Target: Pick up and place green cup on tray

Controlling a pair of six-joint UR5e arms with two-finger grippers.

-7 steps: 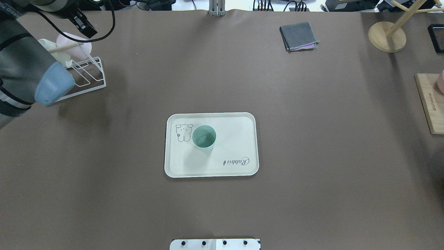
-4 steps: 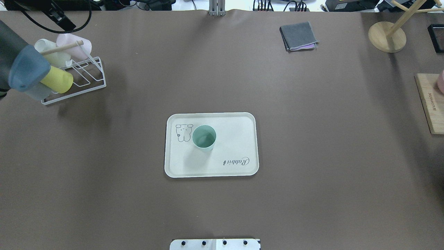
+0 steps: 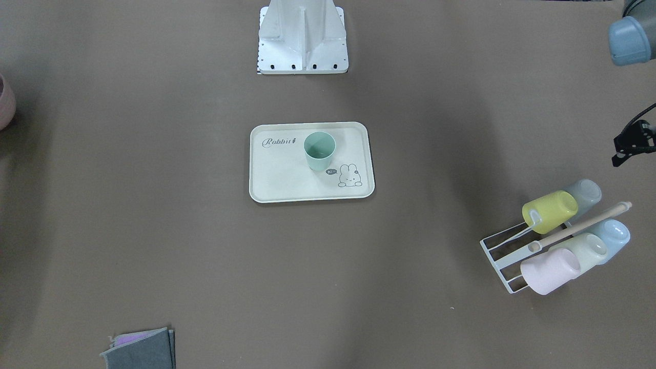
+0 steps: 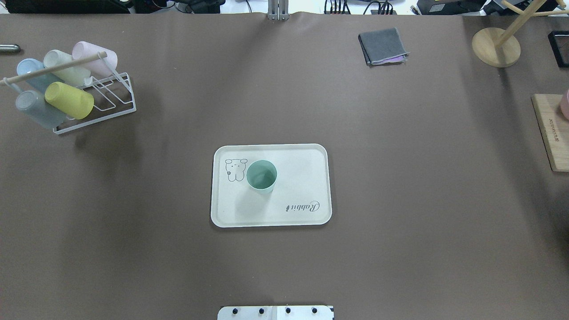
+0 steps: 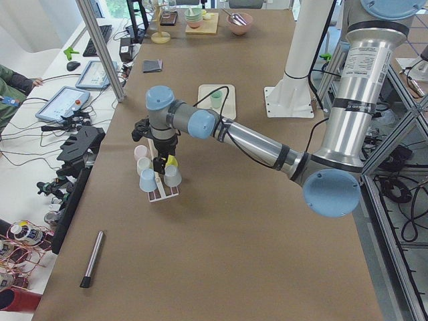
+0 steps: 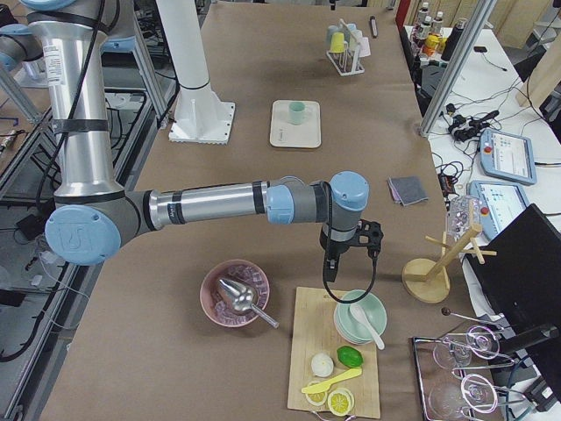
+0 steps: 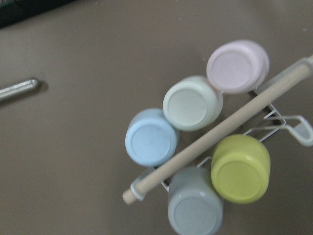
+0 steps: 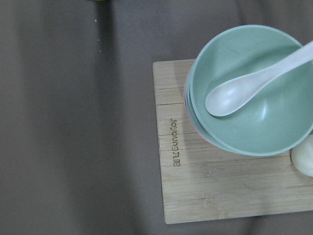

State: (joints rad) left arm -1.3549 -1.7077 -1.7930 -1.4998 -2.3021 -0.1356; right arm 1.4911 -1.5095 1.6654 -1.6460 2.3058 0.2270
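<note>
- Front-facing view: the green cup (image 3: 319, 150) stands upright, mouth up, on the tray (image 3: 279, 174), between the "Rabbit" script and the bunny drawing. Nothing touches it. The wire rack (image 3: 499, 246) of tilted cups sits well apart, on the robot's left side, and the yellow-green cup (image 3: 549, 211) is on it. A grey cloth (image 3: 141, 351) lies at the far edge on the robot's right.
- Overhead view: the cup stands in the tray's left half, just beside the bunny. No arm is over the table. A wooden board (image 4: 549, 133) lies at the right edge.
- Exterior left view: the near arm reaches out so that the left gripper (image 5: 159, 164) hangs over the rack. Its jaws stand open. The tray and cup are farther along the table.
- Exterior right view: the near arm holds the right gripper (image 6: 331, 263) above the table near the board's far end, close to the teal bowl (image 6: 359, 317) and a pink bowl (image 6: 235, 294). Its jaws cannot be judged here.
- Left wrist view: five cup bottoms cluster around a wooden rod (image 7: 220, 129). A pen (image 7: 17, 89) lies apart at the left. No fingers show.
- Right wrist view: the teal bowl, with a white spoon (image 8: 249, 83) in it, rests on the board. No fingers show.
</note>
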